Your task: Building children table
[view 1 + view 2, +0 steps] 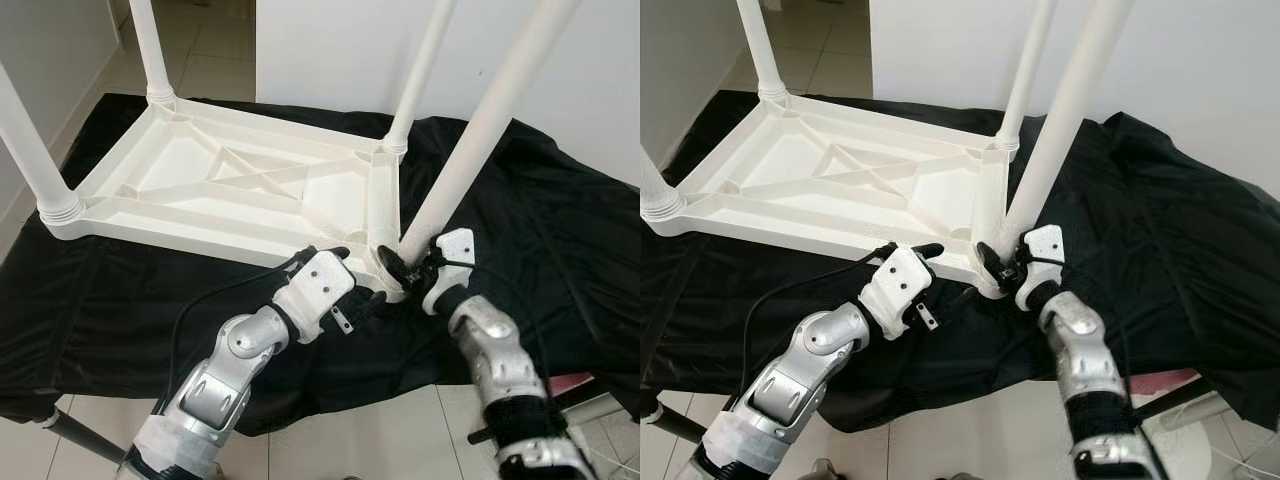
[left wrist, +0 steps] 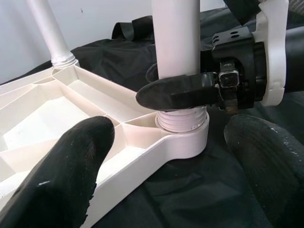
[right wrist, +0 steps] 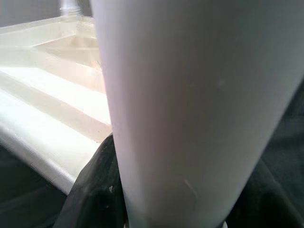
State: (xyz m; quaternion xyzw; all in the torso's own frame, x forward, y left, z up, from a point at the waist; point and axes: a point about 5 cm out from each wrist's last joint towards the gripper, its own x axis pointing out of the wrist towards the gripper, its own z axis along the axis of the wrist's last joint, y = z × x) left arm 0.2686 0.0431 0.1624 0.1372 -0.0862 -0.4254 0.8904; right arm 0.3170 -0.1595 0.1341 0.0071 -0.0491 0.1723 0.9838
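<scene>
A thick round white plastic leg (image 3: pixel 190 109) stands very close, between the black fingers (image 3: pixel 92 194) of the right end effector (image 3: pixel 175 209). Beyond it lies the white ribbed plastic tabletop (image 3: pixel 52 90).

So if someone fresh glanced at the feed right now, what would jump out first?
The upside-down white table on the black cloth, legs pointing up. Next, the right gripper clamped around the near-right leg just above its corner socket, with the left gripper open at the table's near edge beside it.
</scene>
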